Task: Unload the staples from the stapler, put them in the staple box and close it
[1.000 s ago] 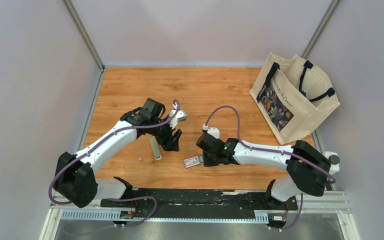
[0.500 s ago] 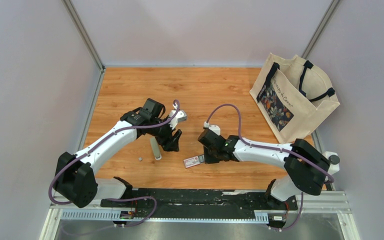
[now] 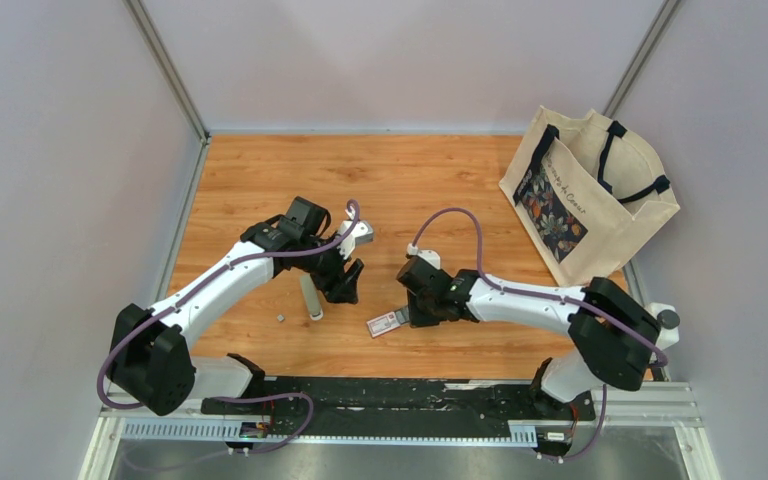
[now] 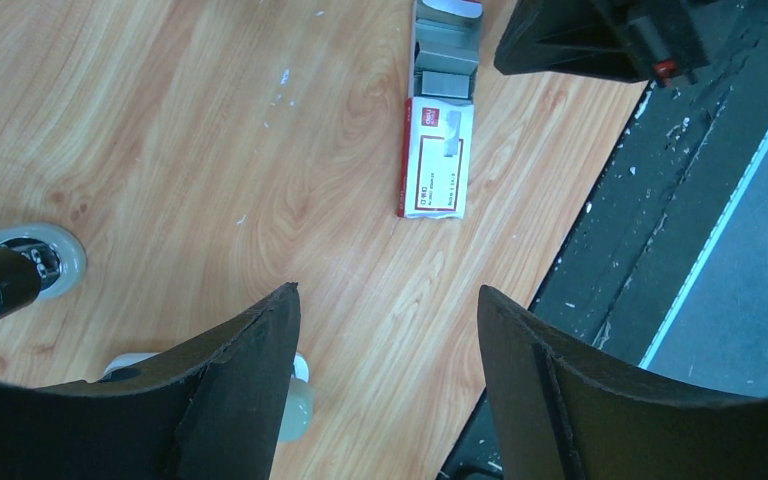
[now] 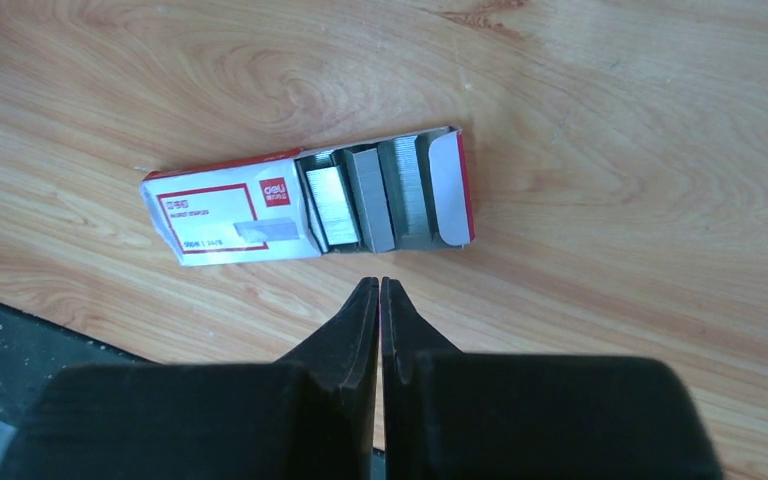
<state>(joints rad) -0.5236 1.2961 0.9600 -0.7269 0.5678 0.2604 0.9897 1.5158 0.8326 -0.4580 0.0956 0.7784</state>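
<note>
Left gripper (image 3: 346, 284) sits at centre-left of the top view, its fingers spread apart, just right of the stapler (image 3: 310, 297), a pale grey oblong lying on the wooden table (image 3: 260, 180). A tiny grey bit (image 3: 280, 317) lies on the wood just left of the stapler's near end. Right of centre, the right gripper (image 3: 412, 311) points down over the right end of a red-and-white staple box (image 3: 385, 323). A printed tote bag (image 3: 590, 195) stands at the upper right, well apart from both arms.

From the left wrist, the left gripper (image 4: 385, 300) has its two dark fingers (image 4: 245, 385) set wide, with bare wood between them. The staple box (image 4: 438, 165) lies above centre, its grey tray (image 4: 447, 45) pulled out towards the top edge. The right gripper (image 4: 600, 35) appears as a dark shape at the upper right, beside that tray. A pale rounded object (image 4: 298, 398) peeks from behind the left-hand finger; what it is cannot be told.

From the right wrist, the right gripper (image 5: 380, 284) has its fingers pressed together tip to tip, just below the staple box (image 5: 225, 215). The tray (image 5: 445, 190) is slid out to the right, and the staples (image 5: 333, 205) lie in it as grey strips side by side.
</note>
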